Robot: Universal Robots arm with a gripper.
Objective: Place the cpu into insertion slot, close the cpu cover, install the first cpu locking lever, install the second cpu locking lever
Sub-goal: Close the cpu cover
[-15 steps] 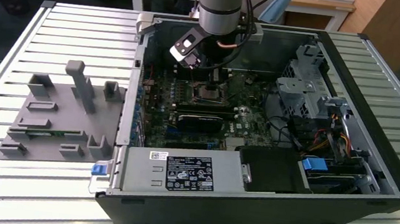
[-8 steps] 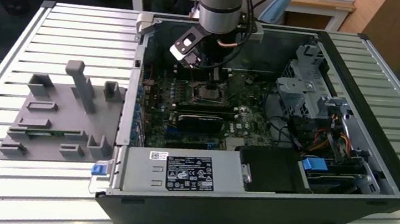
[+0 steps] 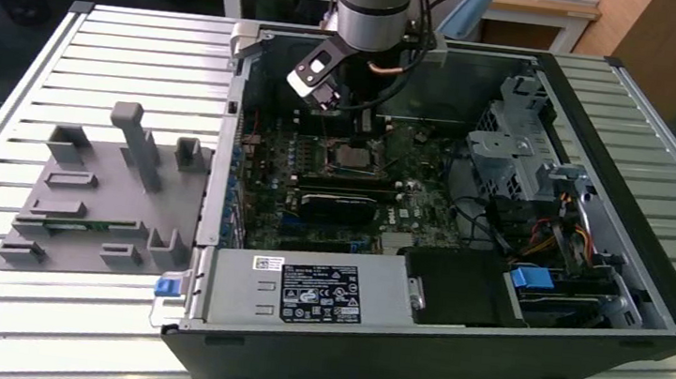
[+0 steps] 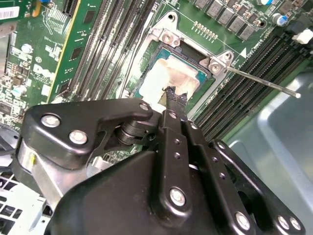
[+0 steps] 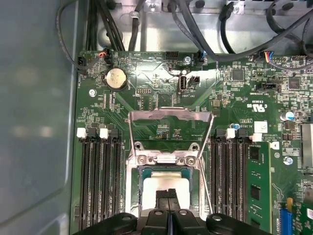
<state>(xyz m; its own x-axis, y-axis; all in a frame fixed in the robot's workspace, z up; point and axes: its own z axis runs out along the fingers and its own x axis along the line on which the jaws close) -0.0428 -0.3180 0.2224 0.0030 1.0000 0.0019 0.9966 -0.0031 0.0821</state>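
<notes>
Your arm (image 3: 376,5) comes down almost vertically from the upper centre of the exterior view into the open computer case (image 3: 627,305), which lies on the slatted table (image 3: 90,41). Its wrist hangs over the motherboard's far half.

In both wrist views the gripper (image 5: 167,195) points straight down at the board. Its two fingers are clenched together with nothing between them, and the tips sit right at the face of the cpu (image 4: 161,78); you cannot tell from these views whether they touch it.

The cpu lies flat in the insertion slot (image 4: 166,38), pale face up. It is square, so no axis is longer, and its edges run parallel to the slot's frame. In the exterior view you find it near the middle of the board.

The cpu cover (image 5: 171,114) is swung open, off the slot, and hinged at the slot's edge. In the second wrist view a thin silvery locking lever (image 4: 264,83) juts out unlatched from one corner of the slot, across the memory slots (image 4: 244,93).
</notes>
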